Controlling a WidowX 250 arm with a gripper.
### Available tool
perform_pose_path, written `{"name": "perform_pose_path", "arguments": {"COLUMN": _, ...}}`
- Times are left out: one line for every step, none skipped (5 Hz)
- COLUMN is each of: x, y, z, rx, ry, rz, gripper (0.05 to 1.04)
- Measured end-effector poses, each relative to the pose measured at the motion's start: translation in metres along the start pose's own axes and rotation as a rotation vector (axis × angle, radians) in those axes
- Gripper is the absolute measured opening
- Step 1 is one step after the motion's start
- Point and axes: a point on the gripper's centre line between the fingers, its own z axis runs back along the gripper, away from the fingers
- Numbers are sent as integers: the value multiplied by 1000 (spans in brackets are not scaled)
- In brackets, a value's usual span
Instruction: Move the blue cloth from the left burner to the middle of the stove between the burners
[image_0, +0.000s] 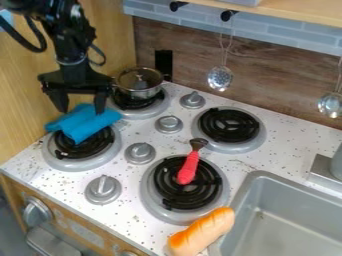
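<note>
Your black WidowX 250 arm (69, 42) hangs at upper left, its claw (81, 111) pointing down, fingers (101, 101) spread apart.

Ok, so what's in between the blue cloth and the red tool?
A grey knob! The camera view shows it between the blue cloth and the red tool, with burner rims on both sides.

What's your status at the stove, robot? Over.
Pincer open, at blue cloth. Cloth partly covers leftmost burner. Lidded pot close by, possible snag.
</note>
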Motion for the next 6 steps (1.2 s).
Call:
{"name": "perform_pose_path", "arguments": {"x": 2, "y": 1, "z": -14, "rx": 24, "ry": -14, "rz": 13, "gripper": 1009}}
{"name": "perform_pose_path", "arguments": {"x": 8, "y": -1, "z": -30, "rx": 29, "ry": -2, "rz": 25, "gripper": 1009}}
{"name": "perform_pose_path", "arguments": {"x": 20, "y": -4, "z": -37, "rx": 31, "ry": 1, "rz": 42, "gripper": 1009}}
{"name": "perform_pose_path", "arguments": {"x": 30, "y": -7, "z": -45, "rx": 34, "ry": 13, "rz": 52, "gripper": 1009}}
{"name": "perform_pose_path", "arguments": {"x": 34, "y": -8, "z": -56, "rx": 44, "ry": 35, "rz": 55, "gripper": 1009}}
{"name": "perform_pose_path", "arguments": {"x": 35, "y": -8, "z": -65, "rx": 55, "ry": 56, "rz": 54, "gripper": 1009}}
